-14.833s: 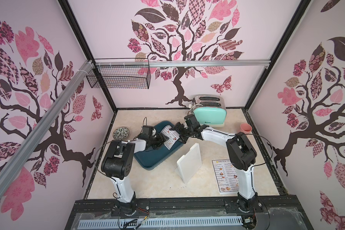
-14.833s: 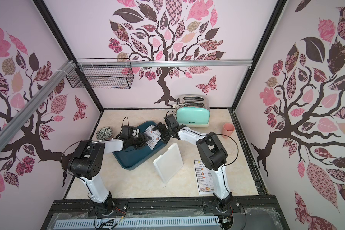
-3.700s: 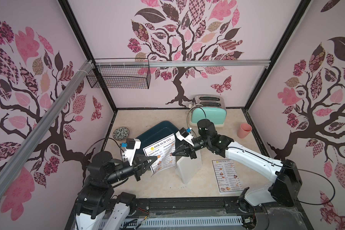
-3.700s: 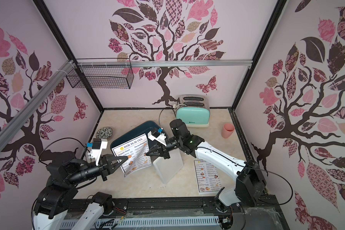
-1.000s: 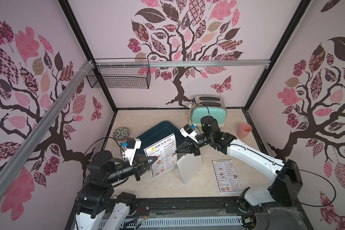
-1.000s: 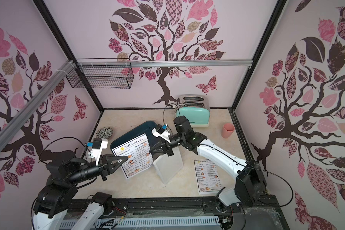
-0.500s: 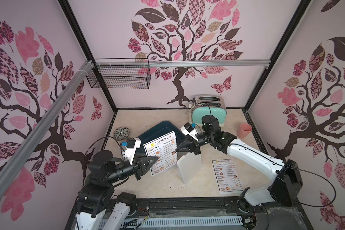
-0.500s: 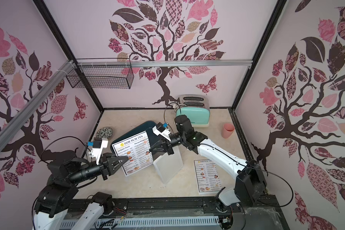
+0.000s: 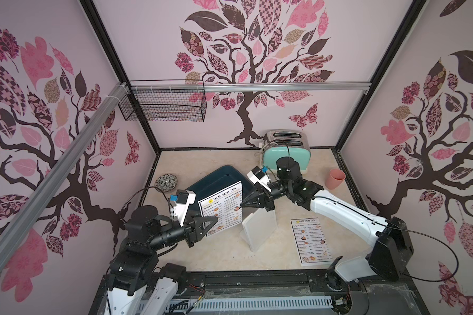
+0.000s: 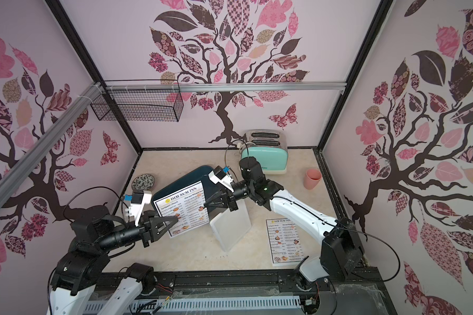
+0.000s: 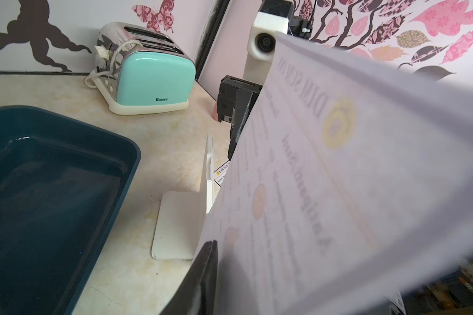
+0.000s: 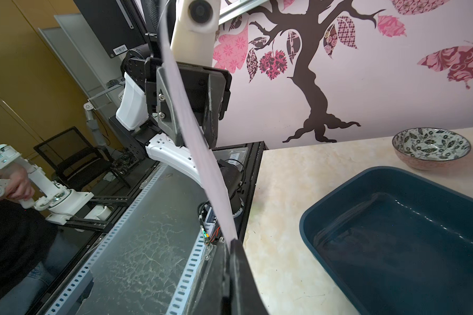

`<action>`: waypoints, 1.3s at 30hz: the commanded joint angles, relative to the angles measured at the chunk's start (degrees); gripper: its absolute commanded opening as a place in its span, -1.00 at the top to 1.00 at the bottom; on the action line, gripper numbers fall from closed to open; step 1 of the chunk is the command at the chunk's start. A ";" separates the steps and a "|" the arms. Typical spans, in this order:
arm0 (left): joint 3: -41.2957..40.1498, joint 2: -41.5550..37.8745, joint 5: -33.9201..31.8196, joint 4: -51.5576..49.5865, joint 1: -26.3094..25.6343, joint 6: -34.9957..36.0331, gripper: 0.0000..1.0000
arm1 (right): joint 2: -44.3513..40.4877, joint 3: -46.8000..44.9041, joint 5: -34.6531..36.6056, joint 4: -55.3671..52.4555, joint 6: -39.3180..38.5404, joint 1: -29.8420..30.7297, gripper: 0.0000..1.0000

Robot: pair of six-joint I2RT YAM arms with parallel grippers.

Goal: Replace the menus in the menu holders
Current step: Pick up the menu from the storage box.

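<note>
White paper stands on edge in the air between my arms: the held menu (image 9: 221,210), just beside the menu holder (image 9: 260,229) on its tray side, clear of the table (image 9: 230,253). My right arm reaches in high from behind the holder, forearm level. My right gripper (image 9: 241,206) is clamped tight on the sheet's edge nearest the holder, above the holder's top edge. My left arm stretches level towards the holder from the far side of the sheet. My left gripper (image 9: 213,221) has its jaws parted around the opposite lower edge; in the right wrist view the paper runs loose between the fingers (image 12: 170,120).

The holder stands empty and slanted, foot flat on the table. The dark blue tray (image 9: 224,174) lies close behind the sheet. Bare tabletop lies in front of the holder. The second menu (image 9: 310,240) lies flat beyond the holder, apart from it.

Both sheets read "DIM SUM INN"; the mint toaster (image 11: 153,81), behind the holder, reads "Belinee".
</note>
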 commanded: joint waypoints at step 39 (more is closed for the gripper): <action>-0.87 0.69 3.81 8.78 -0.03 -1.47 1.00 | -30.27 -16.61 49.94 1.93 -0.62 -3.18 -0.75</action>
